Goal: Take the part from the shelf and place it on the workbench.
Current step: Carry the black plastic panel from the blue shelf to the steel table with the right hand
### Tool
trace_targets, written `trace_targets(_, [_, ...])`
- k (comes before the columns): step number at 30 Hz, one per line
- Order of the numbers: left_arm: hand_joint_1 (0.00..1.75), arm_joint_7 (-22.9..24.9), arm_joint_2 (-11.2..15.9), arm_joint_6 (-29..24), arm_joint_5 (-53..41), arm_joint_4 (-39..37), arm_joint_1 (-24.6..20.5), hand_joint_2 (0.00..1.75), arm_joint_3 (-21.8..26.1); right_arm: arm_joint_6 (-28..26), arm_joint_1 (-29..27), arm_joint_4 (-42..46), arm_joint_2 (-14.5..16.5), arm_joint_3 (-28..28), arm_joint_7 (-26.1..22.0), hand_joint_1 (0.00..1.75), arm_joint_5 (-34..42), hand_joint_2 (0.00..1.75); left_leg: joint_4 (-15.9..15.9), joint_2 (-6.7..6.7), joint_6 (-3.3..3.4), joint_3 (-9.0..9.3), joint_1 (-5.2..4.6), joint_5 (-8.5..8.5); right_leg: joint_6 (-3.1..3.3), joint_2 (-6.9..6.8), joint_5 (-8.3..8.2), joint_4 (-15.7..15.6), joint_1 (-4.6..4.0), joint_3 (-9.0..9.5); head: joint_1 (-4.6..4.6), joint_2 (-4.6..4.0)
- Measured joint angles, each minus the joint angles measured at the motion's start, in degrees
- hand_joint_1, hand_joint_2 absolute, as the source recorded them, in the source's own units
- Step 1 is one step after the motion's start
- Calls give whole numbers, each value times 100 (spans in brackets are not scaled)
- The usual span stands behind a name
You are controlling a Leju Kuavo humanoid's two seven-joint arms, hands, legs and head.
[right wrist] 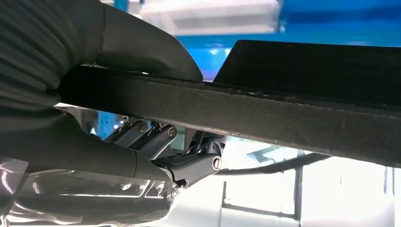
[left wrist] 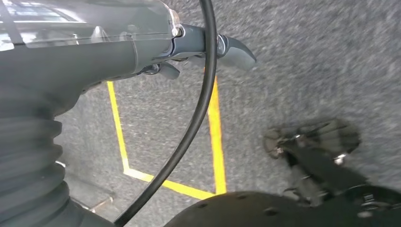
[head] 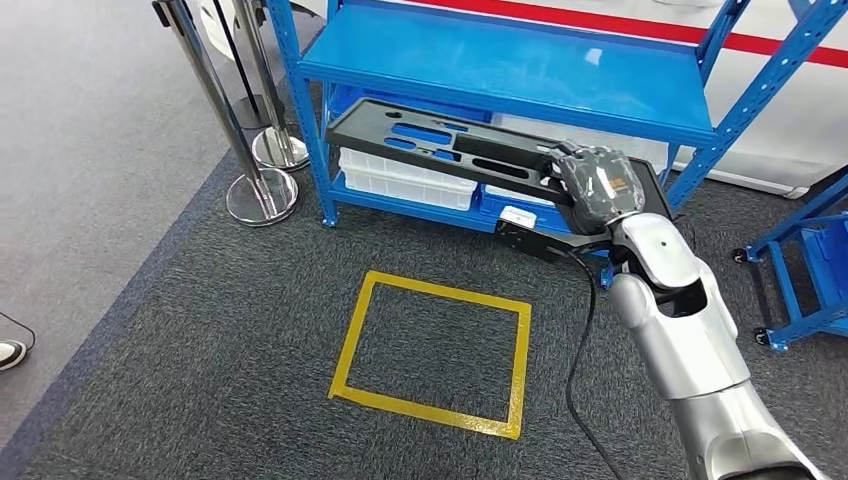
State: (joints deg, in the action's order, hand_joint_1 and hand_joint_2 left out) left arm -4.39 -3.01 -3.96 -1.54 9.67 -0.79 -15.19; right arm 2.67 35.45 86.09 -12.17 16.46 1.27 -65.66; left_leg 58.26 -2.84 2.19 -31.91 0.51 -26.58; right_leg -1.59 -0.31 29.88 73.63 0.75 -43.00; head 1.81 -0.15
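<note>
The part [head: 440,150] is a long flat black panel with slotted cut-outs, held level in front of the blue shelf [head: 500,60], just below its middle board. My right hand [head: 598,187] grips the panel's right end. In the right wrist view the thumb [right wrist: 142,52] lies on top of the panel's edge [right wrist: 283,113] and the darker fingers [right wrist: 156,139] curl underneath. My left hand [left wrist: 94,56] hangs over the carpet with nothing in it, its fingers loosely apart.
A yellow tape square [head: 352,335] is marked on the dark carpet in front of the shelf. White bins [head: 405,180] sit on the bottom shelf board. Chrome stanchions [head: 262,195] stand to the left, a blue cart [head: 800,260] to the right. A black cable [head: 580,340] hangs from my right arm.
</note>
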Motion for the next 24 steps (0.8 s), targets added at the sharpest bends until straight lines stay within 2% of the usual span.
trace_targets(1, [0,-5,-20,-13,-11,-1,19,175,-32,-1,-48,30,-44,-39,0,175,-2,175,11,-54,-4,-6,-2,2,21,47,-184,-326,0,190,0,0])
trace_targets(3, [0,-11,-51,-4,-2,-2,27,175,-72,-3,-96,97,-110,-103,-2,175,-3,175,34,-148,-29,-33,-6,3,82,290,-470,-1066,9,587,1,0])
trace_targets(4, [0,-11,-62,15,15,-3,21,175,-79,-5,-110,128,-139,-127,-4,175,-4,175,43,-194,-55,-63,2,10,105,381,-525,-1293,7,698,1,0])
trace_targets(5, [0,-11,-70,35,35,-5,19,175,-81,-8,-124,155,-165,-148,-7,175,-5,175,42,-245,-89,-98,14,22,124,429,-518,-1391,2,741,1,0])
trace_targets(7, [0,-12,-76,61,64,-10,26,175,-81,-11,-156,190,-208,-174,-9,175,-10,175,24,-357,-167,-144,23,52,145,311,-503,-1467,4,766,-1,0])
trace_targets(8, [0,-13,-76,66,73,-15,34,175,-81,-12,-170,200,-216,-182,-9,175,-11,175,39,-333,-200,-164,8,32,163,241,-503,-1517,21,788,0,0])
trace_targets(9, [0,-14,-75,72,79,-19,37,175,-81,-14,-187,212,-224,-196,-9,175,-12,175,138,-243,-230,-215,-10,-39,182,169,-507,-1566,41,812,0,0])
trace_targets(10, [0,-15,-72,75,81,-25,40,175,-81,-16,-207,226,-233,-214,-9,175,-10,175,341,-113,-257,-310,-27,-163,201,97,-512,-1602,58,831,1,0])
trace_targets(11, [0,-17,-67,79,79,-31,43,175,-81,-19,-235,245,-249,-236,-9,175,-7,175,671,43,-280,-465,-26,-334,219,28,-513,-1609,51,843,1,0])
trace_targets(12, [0,-22,-59,83,75,-34,44,175,-81,-22,-271,266,-269,-261,-10,175,-3,175,1065,136,-300,-650,-20,-507,231,-44,-507,-1604,44,845,2,0])
trace_targets(13, [0,-26,-52,85,72,-37,48,175,-82,-25,-314,283,-289,-282,-12,175,3,175,1412,185,-316,-817,-15,-624,238,-118,-500,-1597,37,845,2,0])
trace_targets(14, [0,-29,-44,87,69,-39,52,175,-84,-28,-363,303,-308,-299,-16,175,8,175,1610,212,-326,-916,-11,-649,242,-196,-492,-1588,32,846,1,0])
trace_targets(15, [0,-31,-35,89,68,-40,56,175,-85,-30,-405,323,-321,-312,-22,175,13,175,1583,232,-331,-905,-8,-566,240,-266,-483,-1575,30,846,2,0])
trace_targets(16, [0,-32,-28,89,67,-42,60,175,-85,-31,-438,345,-329,-322,-27,175,15,175,1346,266,-329,-788,-6,-395,233,-329,-471,-1558,30,846,1,0])
trace_targets(18, [0,-32,-13,85,57,-43,64,175,-86,-35,-470,399,-343,-347,-33,175,16,175,562,500,-304,-399,-32,-54,200,-436,-439,-1506,11,842,2,0])
trace_targets(20, [0,-38,0,49,24,-43,57,175,-99,-45,-484,447,-366,-385,-33,175,15,175,121,678,-235,-203,-72,69,156,-538,-421,-1466,-28,831,1,0])
trace_targets(21, [0,-46,2,24,16,-44,53,175,-115,-48,-492,465,-374,-401,-34,175,7,175,95,663,-198,-211,-91,66,135,-596,-425,-1461,-44,829,0,0])
trace_targets(22, [0,-56,-14,-3,35,-44,43,175,-130,-40,-495,480,-360,-408,-38,175,-21,175,87,588,-153,-234,-88,93,112,-661,-434,-1464,-46,834,-1,0])
trace_targets(23, [0,-51,-61,-39,74,-45,23,175,-142,-3,-483,494,-306,-400,-37,175,-93,175,69,521,-113,-242,-81,123,84,-664,-418,-1453,-35,832,0,0])
trace_targets(24, [0,-29,-125,-85,127,-45,-12,175,-146,62,-456,505,-219,-373,-13,175,-217,175,46,457,-71,-251,-73,159,59,-575,-349,-1391,-17,807,0,0])
